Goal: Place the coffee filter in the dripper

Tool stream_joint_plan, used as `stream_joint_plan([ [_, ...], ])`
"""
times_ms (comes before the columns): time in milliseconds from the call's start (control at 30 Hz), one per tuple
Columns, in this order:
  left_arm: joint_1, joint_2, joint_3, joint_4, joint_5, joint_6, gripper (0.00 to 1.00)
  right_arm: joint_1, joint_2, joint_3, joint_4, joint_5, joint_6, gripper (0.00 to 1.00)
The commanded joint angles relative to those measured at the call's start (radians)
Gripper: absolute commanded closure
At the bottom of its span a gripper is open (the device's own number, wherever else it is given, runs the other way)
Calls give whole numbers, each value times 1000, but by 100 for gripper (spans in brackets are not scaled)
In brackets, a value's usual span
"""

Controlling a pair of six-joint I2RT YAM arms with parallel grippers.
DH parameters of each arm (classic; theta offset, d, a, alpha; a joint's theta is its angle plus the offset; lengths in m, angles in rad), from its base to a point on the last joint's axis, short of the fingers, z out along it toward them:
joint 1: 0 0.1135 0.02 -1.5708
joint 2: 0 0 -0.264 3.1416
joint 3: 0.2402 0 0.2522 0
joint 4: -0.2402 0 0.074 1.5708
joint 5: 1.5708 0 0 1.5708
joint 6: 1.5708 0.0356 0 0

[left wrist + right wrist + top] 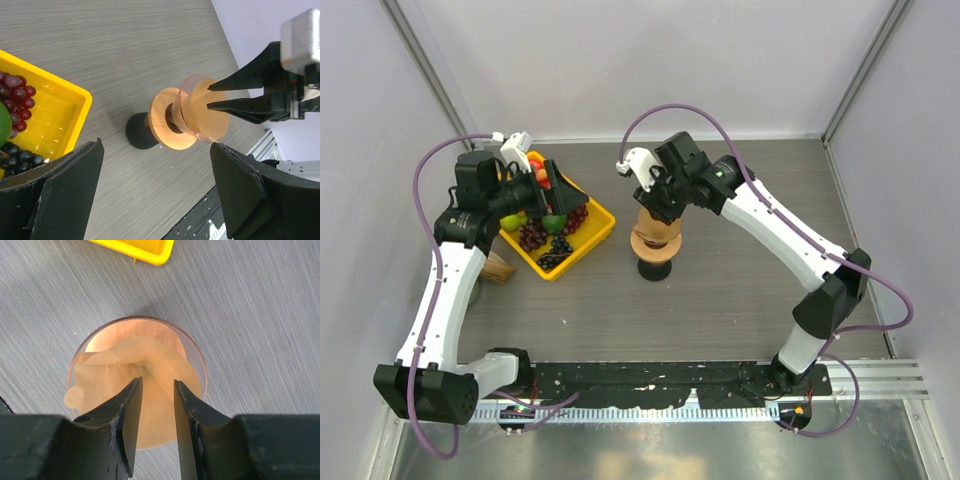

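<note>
Nearest, saw the clear cone dripper with light-wood collar and black base (655, 244) upright on the grey wood-grain table (720, 310), the thin tan paper coffee filter (150, 365) lying loosely folded inside its cone. Noted the right hand (157, 384) just above, fingers narrowly parted, gripping nothing. Farther left, found the left hand (156, 149) spread wide, empty, over the yellow plastic fruit tray (598, 232).

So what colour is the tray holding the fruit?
Bright yellow tray, best in the top view.
</note>
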Motion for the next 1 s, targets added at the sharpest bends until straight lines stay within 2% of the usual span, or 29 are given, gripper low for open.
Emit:
stream_joint_plan([
  [0, -27, 19, 67, 8, 63, 63, 1, -13, -96, 42, 31, -33, 3, 62],
  [167, -91, 66, 104, -15, 105, 101, 1, -88, -142, 36, 65, -106, 49, 60],
  [267, -110, 126, 184, -111, 90, 135, 1, -145, -186, 25, 112, -166, 105, 58],
  [400, -108, 285, 462, -476, 7, 340, 1, -274, -245, -55, 206, -224, 194, 56],
  [533, -85, 399, 670, -702, -67, 529, 1, -404, -312, -192, 332, -271, 273, 56],
  [700, -38, 445, 727, -716, -194, 538, 1, -553, -384, -358, 441, -352, 352, 52],
  [800, -21, 459, 750, -734, -214, 566, 1, -628, -409, -468, 462, -373, 346, 51],
  [867, -21, 438, 694, -695, -254, 555, 1, -653, -432, -528, 479, -381, 333, 51],
  [967, -22, 357, 539, -597, -300, 540, 1, -661, -469, -615, 496, -367, 305, 44],
])
